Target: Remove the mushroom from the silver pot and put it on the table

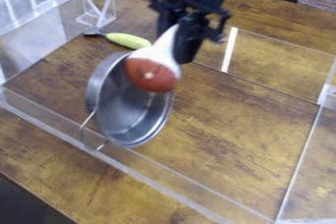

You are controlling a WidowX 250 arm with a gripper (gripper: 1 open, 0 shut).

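Note:
The mushroom [152, 74] hangs in the air, its reddish-brown cap pointing down-left and its cream stem running up into my gripper [180, 53]. The gripper is shut on the stem and points steeply down. The silver pot [116, 120] sits just below and to the left of the cap. It looks tipped, with its open mouth turned toward the camera and nothing visible inside. The cap overlaps the pot's upper right rim in this view, and I cannot tell whether they touch. The dark wooden table [243, 120] lies under both.
A slim yellow-green banana-like object [128, 41] lies behind the pot at the left. A clear stand [96, 13] is at the back left. Clear acrylic walls [197, 196] edge the table at the front and right.

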